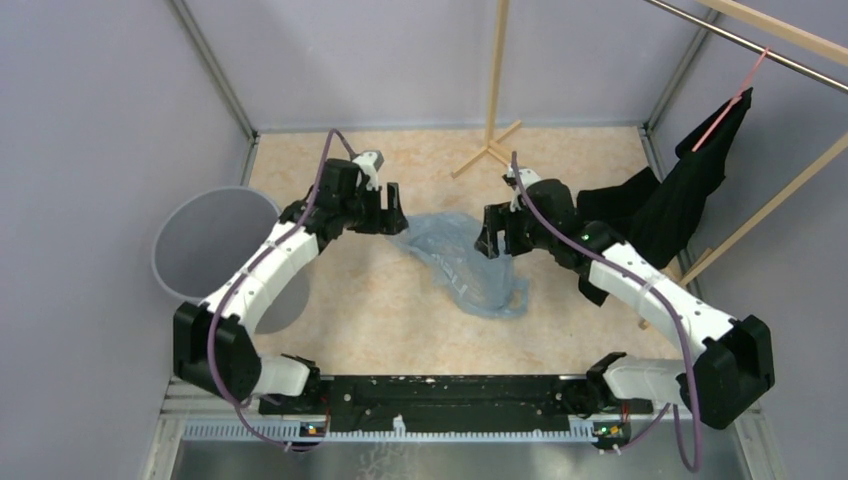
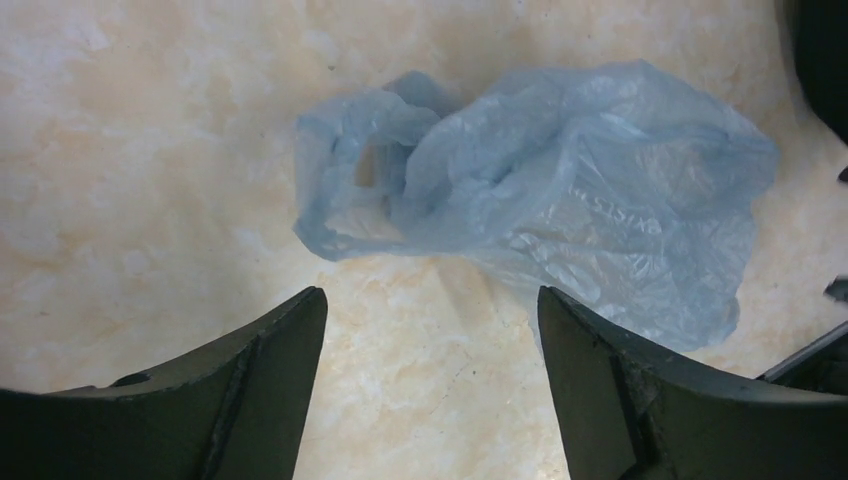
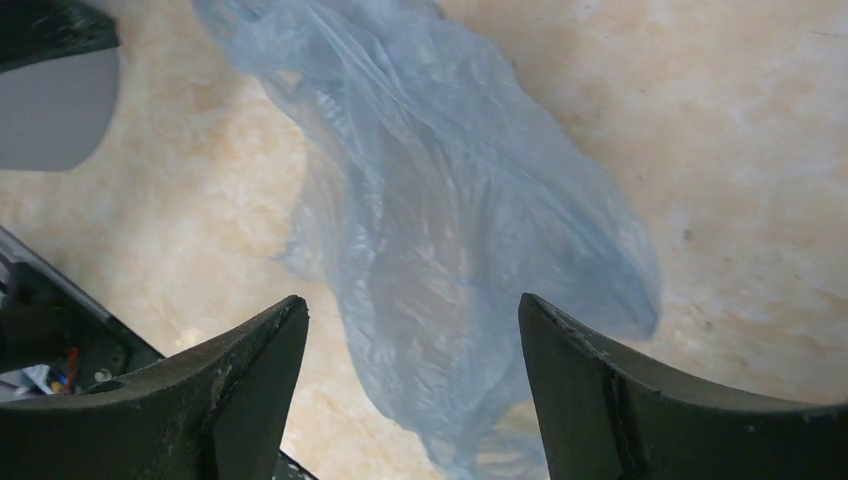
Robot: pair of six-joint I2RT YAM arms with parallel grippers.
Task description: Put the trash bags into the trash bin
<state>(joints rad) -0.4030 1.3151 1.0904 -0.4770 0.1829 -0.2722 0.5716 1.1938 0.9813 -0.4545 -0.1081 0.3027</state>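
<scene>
A crumpled light-blue trash bag [image 1: 462, 262] lies on the beige table top between my two arms. It also shows in the left wrist view [image 2: 560, 200] and in the right wrist view [image 3: 450, 230]. The round grey trash bin [image 1: 205, 245] stands at the left, partly hidden by my left arm; part of it shows in the right wrist view [image 3: 50, 110]. My left gripper [image 1: 392, 212] is open and empty above the bag's left end [image 2: 432, 300]. My right gripper [image 1: 492, 232] is open and empty above the bag's right side [image 3: 412, 310].
A black cloth garment [image 1: 680, 205] hangs from a rod at the right on a pink hanger [image 1: 735, 95]. A wooden stand [image 1: 493, 110] rises at the back. Grey walls close in the table. A black rail [image 1: 450, 395] runs along the near edge.
</scene>
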